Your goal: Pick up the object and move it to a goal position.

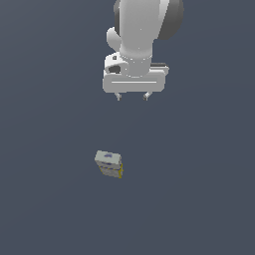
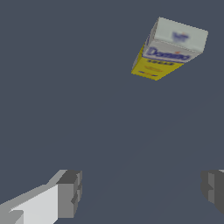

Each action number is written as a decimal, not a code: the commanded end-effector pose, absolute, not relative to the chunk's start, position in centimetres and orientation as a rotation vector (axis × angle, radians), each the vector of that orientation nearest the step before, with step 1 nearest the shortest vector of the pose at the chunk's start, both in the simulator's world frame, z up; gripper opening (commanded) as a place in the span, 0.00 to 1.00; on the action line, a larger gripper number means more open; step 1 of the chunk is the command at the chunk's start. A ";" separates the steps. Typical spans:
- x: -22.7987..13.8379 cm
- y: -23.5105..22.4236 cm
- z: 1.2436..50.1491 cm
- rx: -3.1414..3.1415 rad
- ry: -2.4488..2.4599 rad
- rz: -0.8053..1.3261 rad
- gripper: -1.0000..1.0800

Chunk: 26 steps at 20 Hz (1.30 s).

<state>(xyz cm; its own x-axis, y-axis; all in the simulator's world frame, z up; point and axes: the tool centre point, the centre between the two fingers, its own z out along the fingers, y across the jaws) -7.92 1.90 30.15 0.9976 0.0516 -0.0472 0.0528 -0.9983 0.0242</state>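
The white Franka arm's two-fingered gripper hangs in the upper middle of the exterior view, its broad pale palm block facing the camera and two short dark-tipped fingers pointing down toward the flat dark slate-grey floor. The fingers are spread wide apart, and nothing sits between them. In the wrist view the same gripper shows as two grey finger pads at opposite sides of the picture, one of them backed by a white finger body, with bare floor filling the gap.

The small box-shaped block with pale grey-white faces and yellow edges lies on the floor, well apart from the gripper and untouched by it. In the exterior view it sits lower in the picture than the fingers and slightly toward the exterior view's left of them, turned at an angle so that its pale top face, with a small bluish mark, and a yellowish side both show. The wrist view gives a closer look at the block: a whitish top face with a blurred blue smudge, a grey-white band carrying blue lettering too blurred to read for certain, and a bright yellow face below it. The block is skewed relative to the line joining the two fingers
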 end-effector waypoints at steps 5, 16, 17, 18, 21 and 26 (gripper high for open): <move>-7.4 1.8 30.0 3.113 0.135 -0.072 0.96; -5.1 1.0 29.3 3.094 0.383 -0.067 0.96; -4.7 0.9 29.2 3.090 0.416 -0.067 0.96; -4.4 0.8 29.1 3.086 0.450 -0.066 0.96; -3.4 0.4 28.8 3.069 0.559 -0.064 0.96; -1.8 -0.3 28.1 3.033 0.740 -0.060 0.96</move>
